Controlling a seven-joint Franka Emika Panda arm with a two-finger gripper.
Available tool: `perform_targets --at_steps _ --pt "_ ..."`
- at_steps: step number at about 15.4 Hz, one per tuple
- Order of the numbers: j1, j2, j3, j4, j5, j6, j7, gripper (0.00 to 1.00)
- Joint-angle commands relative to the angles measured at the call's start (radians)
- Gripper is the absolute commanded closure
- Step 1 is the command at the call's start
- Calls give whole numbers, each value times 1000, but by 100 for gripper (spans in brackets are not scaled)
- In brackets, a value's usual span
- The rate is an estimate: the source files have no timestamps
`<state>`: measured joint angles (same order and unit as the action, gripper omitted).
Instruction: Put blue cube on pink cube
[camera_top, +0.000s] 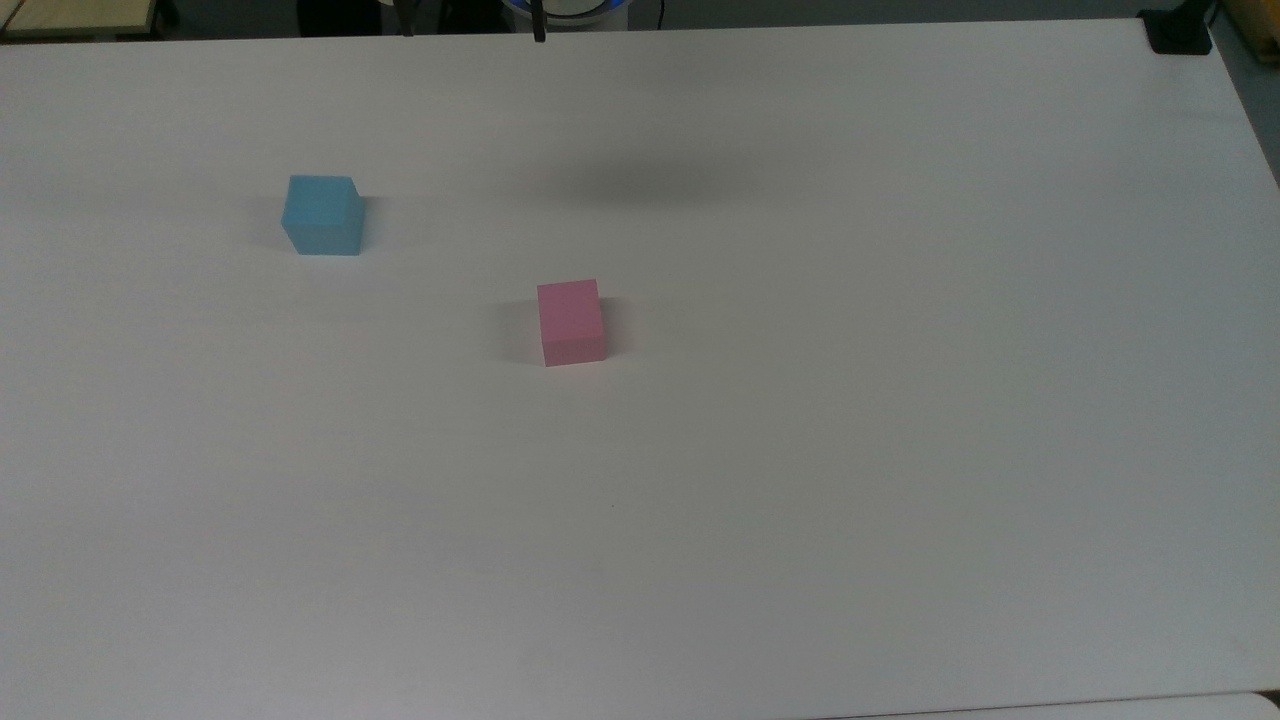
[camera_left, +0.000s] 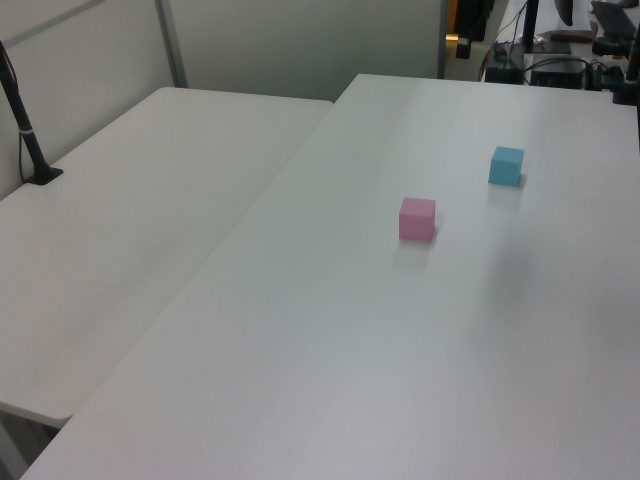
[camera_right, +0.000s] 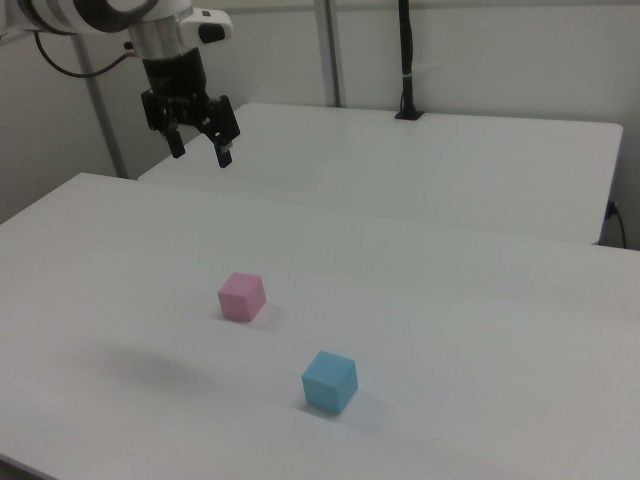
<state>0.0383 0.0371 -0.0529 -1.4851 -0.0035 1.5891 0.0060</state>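
Observation:
A light sky-blue cube (camera_top: 322, 215) rests on the white table, left of centre in the top view; it also shows in the left view (camera_left: 506, 165) and the right view (camera_right: 330, 381). The pastel pink cube (camera_top: 571, 321) sits alone near the table's middle (camera_left: 417, 218) (camera_right: 242, 296), a few cube widths from the blue one. My gripper (camera_right: 201, 151) hangs high in the air at the right view's upper left, open and empty, far from both cubes. Its fingertips (camera_top: 540, 30) peek in at the top view's upper edge.
A second white table (camera_left: 130, 220) stands beside this one, with a black pole clamped to it (camera_left: 25, 130) (camera_right: 406, 60). A black clamp (camera_top: 1180, 32) sits at the top view's upper right corner. Cables and equipment lie beyond the far edge (camera_left: 560, 60).

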Motion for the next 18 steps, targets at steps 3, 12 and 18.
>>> perform_targets --at_steps 3,12,18 --pt "17 -28 -7 -47 3 26 -20 0" --pt "51 -26 -16 -47 3 22 -8 0" --pt "51 -26 -16 -47 3 23 -6 0"
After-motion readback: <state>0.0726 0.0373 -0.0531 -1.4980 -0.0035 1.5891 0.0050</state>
